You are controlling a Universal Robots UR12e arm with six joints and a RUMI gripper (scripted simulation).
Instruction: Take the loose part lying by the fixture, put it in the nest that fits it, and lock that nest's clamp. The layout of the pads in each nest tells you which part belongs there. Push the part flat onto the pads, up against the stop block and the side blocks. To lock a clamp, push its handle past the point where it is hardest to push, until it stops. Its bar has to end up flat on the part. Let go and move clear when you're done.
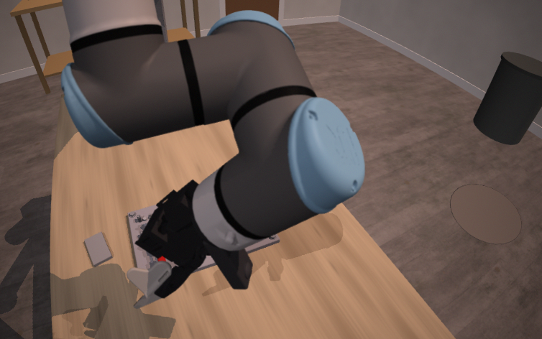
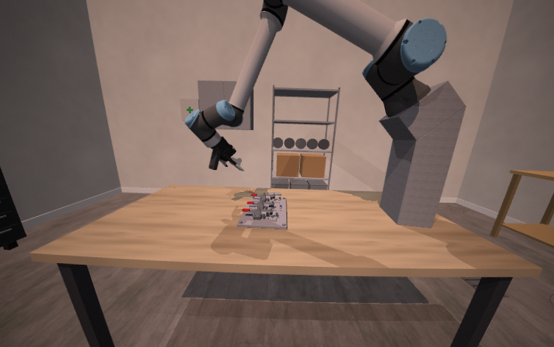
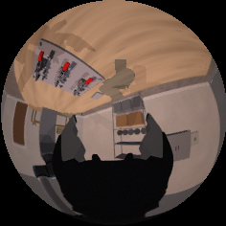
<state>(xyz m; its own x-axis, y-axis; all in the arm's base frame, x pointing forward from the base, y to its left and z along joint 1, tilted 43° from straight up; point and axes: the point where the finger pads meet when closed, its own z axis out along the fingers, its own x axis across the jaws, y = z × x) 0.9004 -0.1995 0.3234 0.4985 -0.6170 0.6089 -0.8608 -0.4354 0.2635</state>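
The loose part, a flat grey rectangular block (image 1: 98, 248) (image 2: 274, 193) (image 3: 97, 96), lies on the table beside one end of the fixture plate (image 1: 135, 245) (image 2: 261, 224) (image 3: 53, 51). The plate carries three clamps with red handles; the near handle (image 2: 245, 209), middle handle (image 2: 250, 202) (image 3: 66, 66) and far handle (image 2: 253, 194) (image 3: 89, 80) stick out to one side in the exterior view. Pads and clamp bars are too small to tell. My gripper (image 1: 134, 289) (image 2: 241, 165) (image 3: 111, 114) is open and empty, high above the table, tilted. In the top view the arm hides much of the fixture.
The wooden table (image 1: 287, 304) (image 2: 163, 245) bears the fixture and the arm's grey pedestal (image 2: 425, 184). A shelf rack (image 2: 272, 134) with brown boxes stands behind the table. A dark bin (image 1: 510, 100) stands on the floor away from the table.
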